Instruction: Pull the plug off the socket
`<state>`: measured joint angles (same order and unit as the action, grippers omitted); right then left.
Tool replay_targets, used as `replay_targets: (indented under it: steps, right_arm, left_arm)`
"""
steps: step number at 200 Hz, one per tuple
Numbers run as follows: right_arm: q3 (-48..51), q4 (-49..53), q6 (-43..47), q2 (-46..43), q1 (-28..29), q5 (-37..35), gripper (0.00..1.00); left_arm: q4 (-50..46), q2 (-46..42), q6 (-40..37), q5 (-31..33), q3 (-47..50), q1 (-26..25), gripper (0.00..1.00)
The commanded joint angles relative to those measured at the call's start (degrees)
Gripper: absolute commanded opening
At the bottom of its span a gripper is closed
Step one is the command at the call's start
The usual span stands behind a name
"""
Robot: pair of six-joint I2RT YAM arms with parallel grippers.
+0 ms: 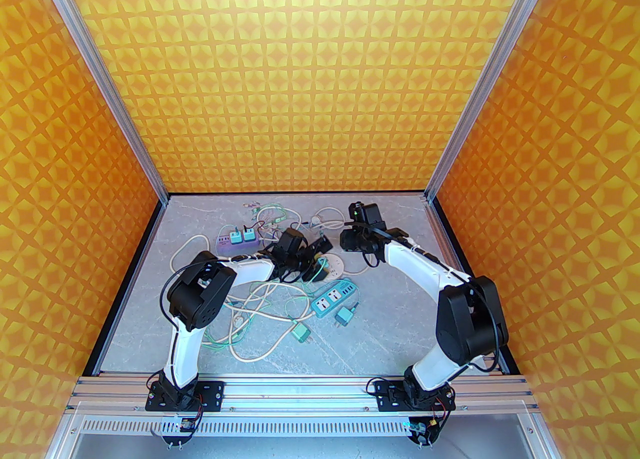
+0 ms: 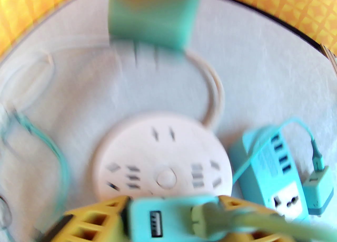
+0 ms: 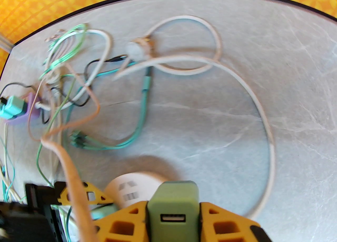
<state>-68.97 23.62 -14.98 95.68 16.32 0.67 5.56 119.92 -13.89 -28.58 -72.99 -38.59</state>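
On the table (image 1: 400, 307), seen from above, the socket (image 1: 334, 267) lies beside a blue strip (image 1: 334, 299); left wrist: left gripper (image 2: 171, 210) flanks a charger (image 2: 168, 218), grip unclear, plug (image 2: 152, 6) hanging clear above the socket; right wrist: right gripper (image 3: 172, 208) pinches the plug.

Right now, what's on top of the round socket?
Round socket: bare slots and a button. A teal plug covers its lower edge in the left wrist view; slots beneath are hidden.

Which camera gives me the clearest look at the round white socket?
Left wrist: the round white socket shows nearly its whole face, slots and centre button, though blurred. Top external shows it small, partly behind the left arm. Right wrist catches part of its edge.
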Motion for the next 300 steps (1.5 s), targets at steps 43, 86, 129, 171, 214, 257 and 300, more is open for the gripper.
replay_targets:
  steps: [43, 86, 129, 171, 214, 257, 300]
  right_arm:
    - [-1.7, -4.0, -3.52, 5.94, -4.23, 5.19, 0.25]
    - [1.11, -7.21, -6.14, 4.66, -8.53, 9.71, 0.25]
    - [5.77, -9.56, -8.91, -2.9, -13.86, 9.31, 0.26]
    - [10.17, -11.85, -13.26, -6.76, -21.83, 10.38, 0.26]
    - [13.58, -14.75, -17.52, -3.2, -27.42, 15.36, 0.26]
    - [15.53, -16.76, -19.6, 0.95, -31.17, 18.64, 0.27]
    - [17.26, -17.96, -20.76, 2.38, -32.14, 21.83, 0.52]
  left_arm:
    - [-6.32, -3.58, 4.11, 1.33, 2.98, -0.7, 0.97]
    - [-8.82, -6.88, 4.98, 3.57, 2.01, -0.69, 0.99]
    - [-11.18, -7.54, 4.62, 5.43, 1.22, -0.62, 0.99]
    - [-10.19, -9.84, 5.87, 7.33, 2.72, -0.61, 0.99]
    - [-9.5, -14.0, 7.37, 8.49, 3.94, -0.44, 0.99]
    - [-7.87, -18.38, 9.78, 10.86, 5.52, -0.28, 0.99]
    - [-4.19, -22.9, 14.13, 12.73, 8.14, 0.44, 0.99]
